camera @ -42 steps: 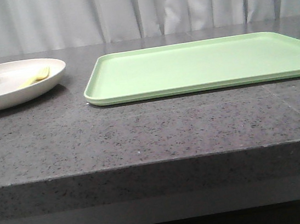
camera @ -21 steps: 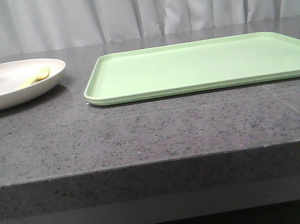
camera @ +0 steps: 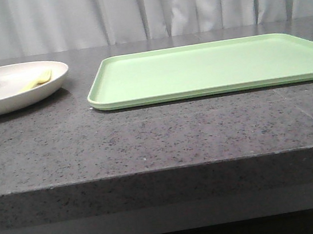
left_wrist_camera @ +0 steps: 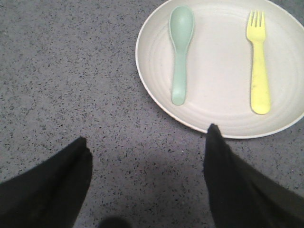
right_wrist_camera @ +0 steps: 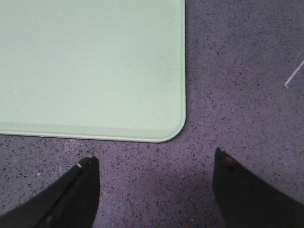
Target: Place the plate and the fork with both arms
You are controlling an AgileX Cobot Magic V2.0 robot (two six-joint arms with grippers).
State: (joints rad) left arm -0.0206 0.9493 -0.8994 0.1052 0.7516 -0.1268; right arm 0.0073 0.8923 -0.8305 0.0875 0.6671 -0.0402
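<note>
Gray table [camera: 147, 135] holds a plate [left_wrist_camera: 223, 102] with the fork [left_wrist_camera: 259, 61]. Left gripper [left_wrist_camera: 147, 147] and right gripper [right_wrist_camera: 154, 168] hang above, fingers spread, holding nothing.

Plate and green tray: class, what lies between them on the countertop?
Nothing: the front view shows only bare speckled countertop between the plate and the tray.

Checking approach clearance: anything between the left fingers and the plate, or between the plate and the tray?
Nothing visible. Bare countertop lies between the left gripper and the plate; bare counter also separates plate and tray. The fork and spoon lie on the plate.
</note>
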